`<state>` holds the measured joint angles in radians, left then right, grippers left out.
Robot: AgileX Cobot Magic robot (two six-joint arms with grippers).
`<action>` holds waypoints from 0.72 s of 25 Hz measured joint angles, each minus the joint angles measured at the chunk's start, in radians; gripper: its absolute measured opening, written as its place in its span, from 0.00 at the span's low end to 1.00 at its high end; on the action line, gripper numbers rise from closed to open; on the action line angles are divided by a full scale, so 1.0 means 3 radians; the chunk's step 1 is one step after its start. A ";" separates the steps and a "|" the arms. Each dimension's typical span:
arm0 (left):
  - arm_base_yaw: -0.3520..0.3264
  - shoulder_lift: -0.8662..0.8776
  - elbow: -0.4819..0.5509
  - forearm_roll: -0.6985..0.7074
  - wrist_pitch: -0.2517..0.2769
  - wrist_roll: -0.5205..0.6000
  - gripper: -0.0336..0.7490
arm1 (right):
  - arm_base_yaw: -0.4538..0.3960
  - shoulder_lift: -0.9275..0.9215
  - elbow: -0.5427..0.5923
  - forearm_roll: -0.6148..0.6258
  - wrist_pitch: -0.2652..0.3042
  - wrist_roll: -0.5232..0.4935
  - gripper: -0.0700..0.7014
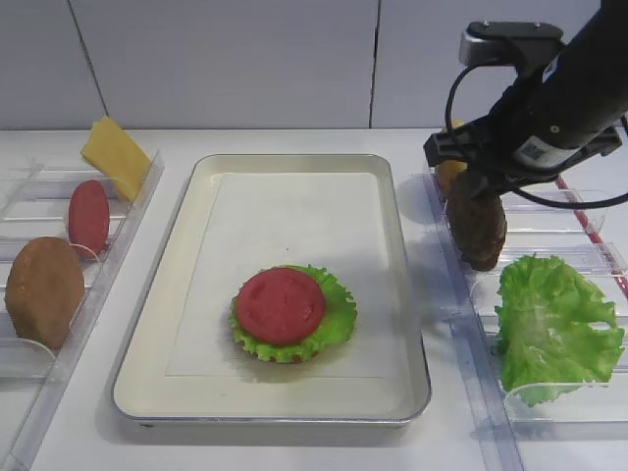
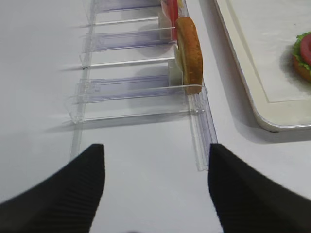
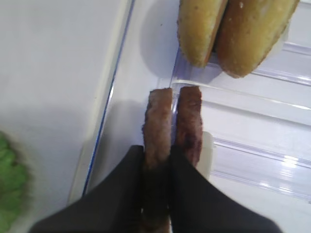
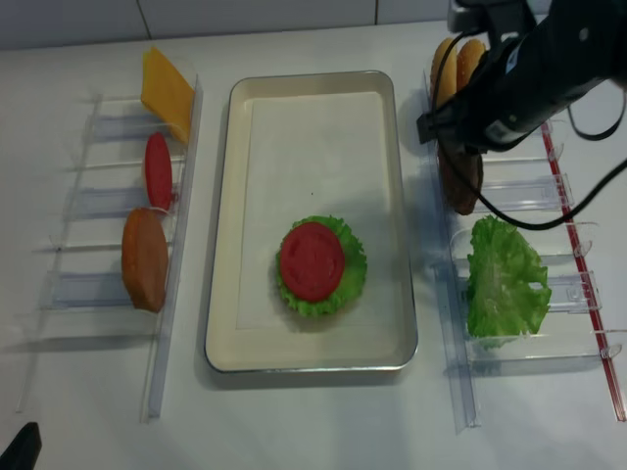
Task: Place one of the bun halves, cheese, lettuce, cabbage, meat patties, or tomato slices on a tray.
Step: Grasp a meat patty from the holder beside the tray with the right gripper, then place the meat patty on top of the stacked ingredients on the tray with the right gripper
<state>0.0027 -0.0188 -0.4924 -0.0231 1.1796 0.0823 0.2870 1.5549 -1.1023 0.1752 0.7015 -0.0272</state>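
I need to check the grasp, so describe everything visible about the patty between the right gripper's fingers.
The gripped meat patty is a thick dark-brown disc with a rough grainy surface, standing on edge in the clear rack right of the tray. The right gripper is shut on it, one black finger on each face. A second patty stands close against it, below the two bun halves.

Tray: cream, white liner. Tomato: red, on bright-green lettuce. Patties: dark brown, grainy. Buns: golden-tan. Cheese: pale yellow. Racks: clear. Fingers: black.
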 joint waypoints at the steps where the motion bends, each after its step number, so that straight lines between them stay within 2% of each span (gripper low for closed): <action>1: 0.0000 0.0000 0.0000 0.0000 0.0000 0.0000 0.63 | 0.0000 -0.0061 0.0000 0.0025 0.0038 0.0000 0.28; 4: 0.0000 0.0000 0.0000 0.0000 0.0000 0.0000 0.63 | 0.0000 -0.0254 0.0000 0.0144 0.0116 -0.0049 0.28; 7: 0.0000 0.0000 0.0000 0.0000 0.0000 0.0000 0.63 | 0.0000 -0.0404 0.0005 0.0452 0.0164 -0.0249 0.27; 11: 0.0000 0.0000 0.0000 0.0000 0.0000 0.0000 0.63 | 0.0000 -0.0537 0.0005 0.0957 0.0257 -0.0566 0.27; 13: 0.0000 0.0000 0.0000 0.0000 0.0000 0.0000 0.63 | 0.0000 -0.0543 0.0012 0.1172 0.0381 -0.0774 0.27; 18: 0.0000 0.0000 0.0000 0.0000 0.0000 0.0000 0.63 | 0.0000 -0.0548 0.0268 0.1791 0.0497 -0.1242 0.27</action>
<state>0.0027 -0.0188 -0.4924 -0.0231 1.1796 0.0823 0.2870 1.3905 -1.0219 0.7125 0.8507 -0.4000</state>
